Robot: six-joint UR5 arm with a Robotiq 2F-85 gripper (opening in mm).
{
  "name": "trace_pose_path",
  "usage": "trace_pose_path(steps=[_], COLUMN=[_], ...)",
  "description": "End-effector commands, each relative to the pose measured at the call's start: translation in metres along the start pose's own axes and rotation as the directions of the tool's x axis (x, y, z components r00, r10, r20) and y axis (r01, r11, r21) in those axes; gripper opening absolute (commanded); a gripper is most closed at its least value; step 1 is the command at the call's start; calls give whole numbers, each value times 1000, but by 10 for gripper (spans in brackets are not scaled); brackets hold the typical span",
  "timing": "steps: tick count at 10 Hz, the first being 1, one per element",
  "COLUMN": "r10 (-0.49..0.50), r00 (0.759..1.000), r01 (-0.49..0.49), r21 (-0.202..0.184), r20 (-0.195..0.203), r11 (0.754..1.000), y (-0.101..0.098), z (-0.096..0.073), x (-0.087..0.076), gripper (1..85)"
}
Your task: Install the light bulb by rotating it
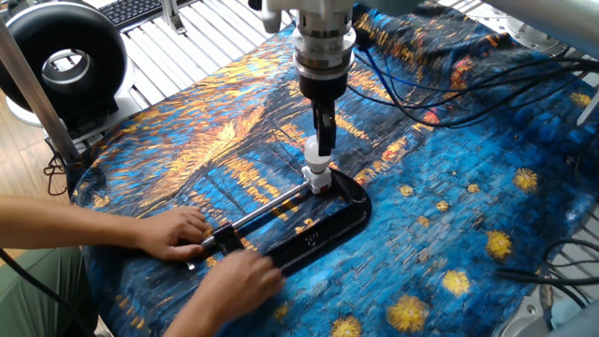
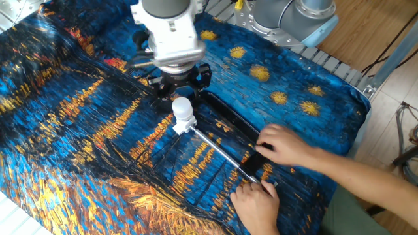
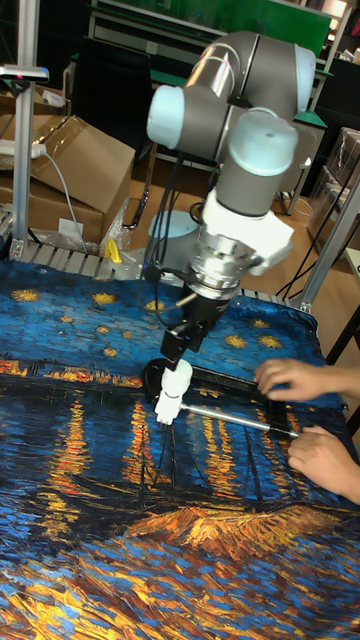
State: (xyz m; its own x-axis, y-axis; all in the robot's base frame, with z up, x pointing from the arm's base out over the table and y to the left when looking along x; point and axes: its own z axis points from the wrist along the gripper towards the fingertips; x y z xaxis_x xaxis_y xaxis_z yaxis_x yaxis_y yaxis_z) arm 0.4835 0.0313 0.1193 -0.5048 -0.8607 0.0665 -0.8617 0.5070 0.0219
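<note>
Gripper (image 2: 180,98) fingers pinch the light bulb (image 2: 182,108) from above, seated upright in the white socket (image 2: 185,124) at the C-clamp (image 1: 314,234) end. Judged risk: twisting may cross-thread it or swing the clamp should the steadying hands (image 2: 285,145) slip.

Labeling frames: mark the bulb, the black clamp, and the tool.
bulb (image 2: 181,106), the other fixed view, on its round frosted top.
black clamp (image 1: 323,237), one fixed view, on the flat frame bar.
tool (image 3: 176,349), tall fixed view, between the fingertips above the bulb.
</note>
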Motion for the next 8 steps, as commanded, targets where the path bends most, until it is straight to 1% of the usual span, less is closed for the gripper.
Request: trace_pose_path(steps=[1, 2, 3, 4, 5, 6, 7, 8], r10=[-230, -211, -143, -33, 71, 179, 363, 478], r00=[973, 976, 989, 998, 996, 983, 932, 878], r01=[232, 214, 146, 38, -66, -176, -362, -479], r21=[63, 75, 84, 84, 84, 77, 72, 69], r20=[-39, -52, -45, -55, -48, -29, 6, 23], r11=[971, 974, 986, 996, 994, 981, 929, 875], y=[-10, -13, -13, -13, -18, -21, -24, -31], z=[-3, -8, -16, -25, -35, -41, -46, -49], x=[0, 5, 8, 18, 26, 30, 29, 32], gripper=[627, 617, 610, 593, 577, 573, 520, 497])
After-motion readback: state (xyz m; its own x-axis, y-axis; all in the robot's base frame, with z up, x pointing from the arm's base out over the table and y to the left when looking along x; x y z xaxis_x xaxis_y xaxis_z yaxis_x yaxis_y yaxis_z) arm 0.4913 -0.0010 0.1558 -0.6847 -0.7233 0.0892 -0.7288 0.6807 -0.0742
